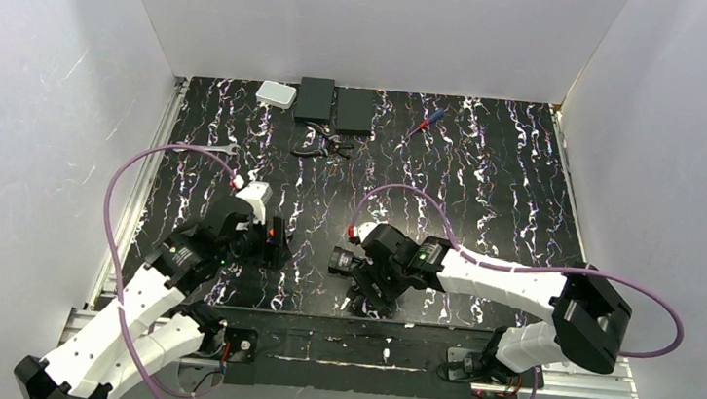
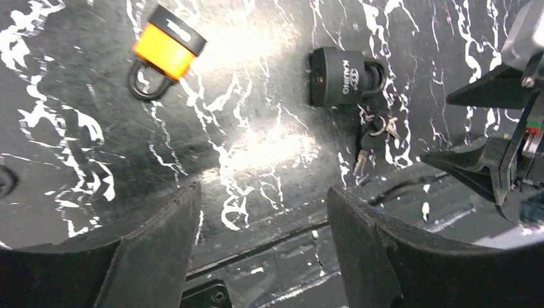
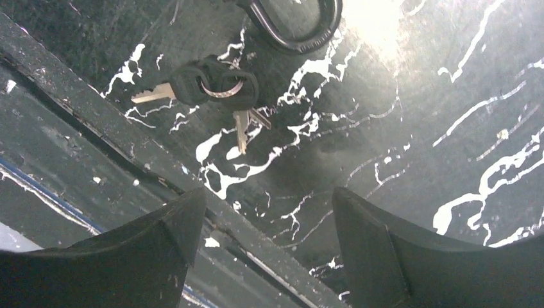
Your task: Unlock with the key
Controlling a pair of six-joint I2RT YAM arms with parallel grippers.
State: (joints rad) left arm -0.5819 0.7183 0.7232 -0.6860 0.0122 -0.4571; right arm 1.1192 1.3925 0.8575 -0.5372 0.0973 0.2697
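Both arms crouch low over the black marbled table (image 1: 487, 193), near its front edge, with nothing in either grasp. The left gripper (image 2: 263, 192) has its jaws spread wide over bare tabletop. The right gripper (image 3: 269, 196) is just as wide apart and equally empty.

The keys (image 3: 215, 86) lie flat on the table just ahead of the right gripper's fingertips. They are a small bunch with black heads on one ring, their silvery blades fanned out. They rest near the seam where the mat meets the front rail, just beside the shackle of the black padlock (image 2: 343, 77) (whether the ring touches that shackle cannot be told from either wrist view).

The padlock lies on its side with its keyhole end turned toward the left arm's side. That would suit the left gripper steadying the body while the right one brings a blade in, though this is only a reading of the layout.

An orange padlock (image 2: 163, 48) sits well apart, farther up the left wrist view.

The wide-open right jaws hanging over the bunch look like preparation for a pick. Thin blades lying flat on a hard surface offer little to pinch, so the thicker heads seem the likelier purchase. The unlocking itself is not yet begun.
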